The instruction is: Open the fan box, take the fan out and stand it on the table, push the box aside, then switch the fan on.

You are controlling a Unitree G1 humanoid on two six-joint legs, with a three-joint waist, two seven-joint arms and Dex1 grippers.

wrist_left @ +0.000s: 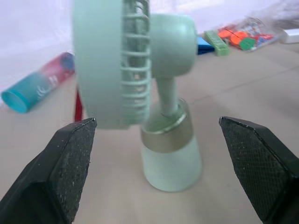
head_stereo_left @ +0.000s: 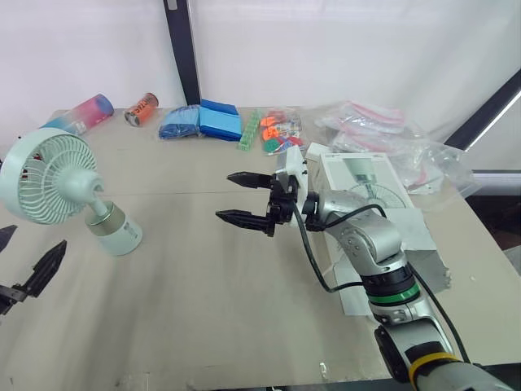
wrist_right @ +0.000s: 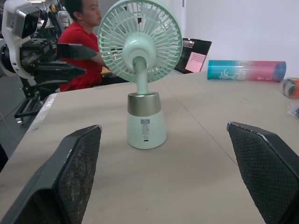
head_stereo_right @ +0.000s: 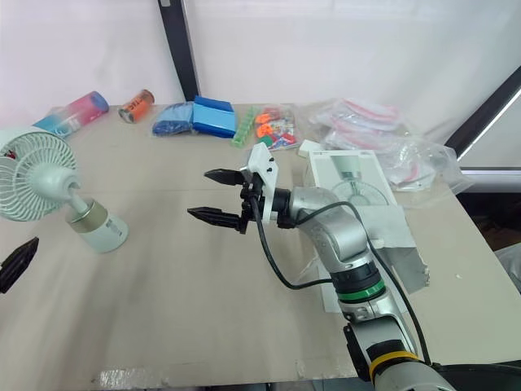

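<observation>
Fan [head_stereo_left: 59, 181] stood upright near table [head_stereo_left: 187, 309] left edge, box [head_stereo_left: 368, 189] near right edge. Left gripper [head_stereo_left: 39, 236] and right gripper [head_stereo_left: 224, 195] both spread wide, empty.

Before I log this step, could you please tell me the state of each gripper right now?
Left gripper: open, holding nothing.
Right gripper: open, holding nothing.

- Beige worktop [head_stereo_left: 187, 269] spans the frame.
- Mint fan [head_stereo_left: 61, 179] stands at left; fan box [head_stereo_left: 362, 177] lies right of centre.
- Tube [head_stereo_left: 81, 114], can [head_stereo_left: 142, 108], blue packets [head_stereo_left: 203, 122] and plastic bags [head_stereo_left: 391, 138] lie along the top.
</observation>
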